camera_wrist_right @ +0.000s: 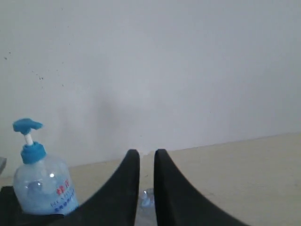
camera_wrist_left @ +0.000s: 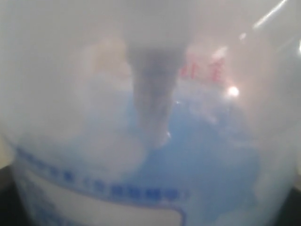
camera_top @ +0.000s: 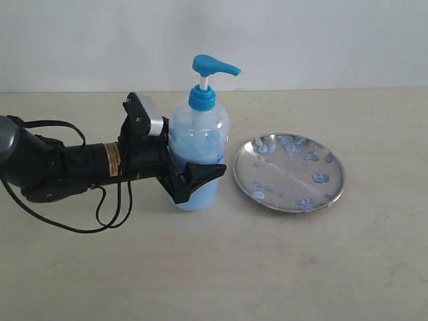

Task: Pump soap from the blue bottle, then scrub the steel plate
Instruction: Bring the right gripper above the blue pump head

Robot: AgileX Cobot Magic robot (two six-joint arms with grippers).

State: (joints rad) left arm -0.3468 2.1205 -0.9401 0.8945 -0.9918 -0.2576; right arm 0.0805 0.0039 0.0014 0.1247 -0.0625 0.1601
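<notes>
The blue bottle stands upright on the table, its blue pump head pointing toward the steel plate. Pale blue soap fills its lower part. My left gripper reaches in from the left and is shut on the bottle's body, one black finger across its front. The bottle wall fills the left wrist view and hides most of the fingers. The plate lies just right of the bottle, dotted with light-blue blobs. My right gripper is off the exterior view, shut and empty, aimed past the bottle.
Black cables loop down from the left arm onto the table. A plain white wall runs behind the table. A sliver of the plate shows between the right fingers.
</notes>
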